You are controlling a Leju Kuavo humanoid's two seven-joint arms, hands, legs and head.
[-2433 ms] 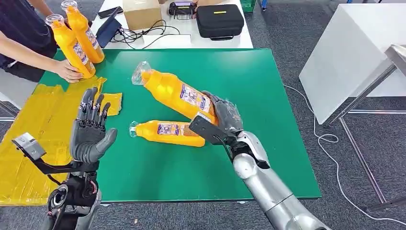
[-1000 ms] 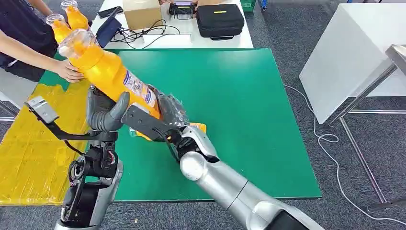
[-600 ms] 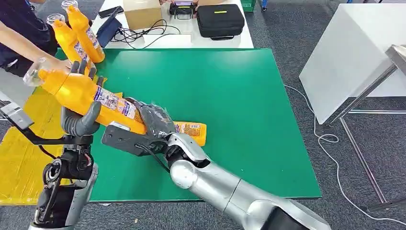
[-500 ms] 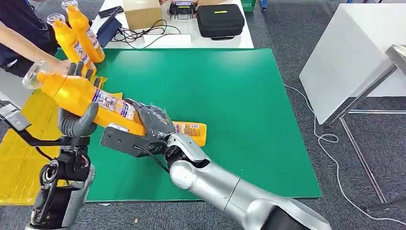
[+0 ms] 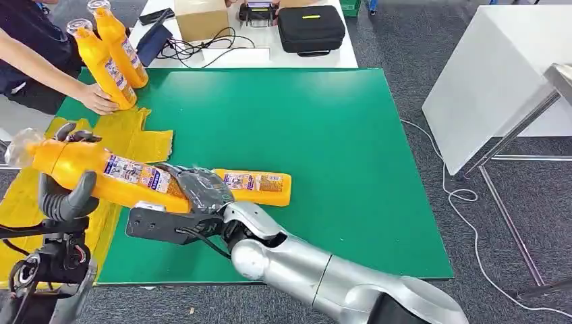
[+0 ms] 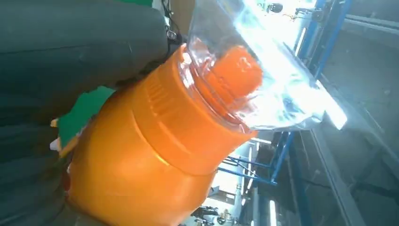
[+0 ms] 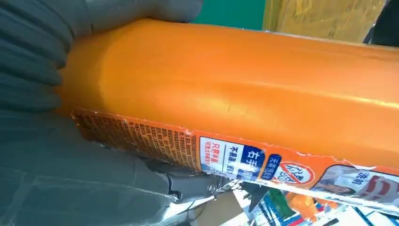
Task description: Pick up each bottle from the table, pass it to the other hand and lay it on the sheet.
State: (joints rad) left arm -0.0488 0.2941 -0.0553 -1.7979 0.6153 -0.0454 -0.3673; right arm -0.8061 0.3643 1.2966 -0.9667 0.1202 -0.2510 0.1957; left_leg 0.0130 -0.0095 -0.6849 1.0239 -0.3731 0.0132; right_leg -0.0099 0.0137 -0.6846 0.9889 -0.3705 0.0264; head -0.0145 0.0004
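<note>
An orange bottle (image 5: 101, 172) with a clear plastic-wrapped cap is held tilted, cap end up, above the yellow sheet (image 5: 135, 138) at the table's left. My left hand (image 5: 64, 199) grips it near the neck, thumb under and fingers over. My right hand (image 5: 199, 189) wraps its base end. The left wrist view has the bottle's neck and cap (image 6: 155, 155) close up; the right wrist view has its labelled body (image 7: 259, 89) under my fingers. A second orange bottle (image 5: 260, 185) lies on the green table (image 5: 324, 135) just behind my right hand.
Two more orange bottles (image 5: 101, 64) (image 5: 121, 44) stand upright at the back left, a person's hand (image 5: 98, 101) resting on the nearer one. Behind the table are a cardboard box (image 5: 199, 17) and a black case (image 5: 310, 28). A white table (image 5: 485, 81) stands at the right.
Both hands have carried the bottle left; it is now held tilted, cap end up, over the sheet. The lying bottle has not moved.
</note>
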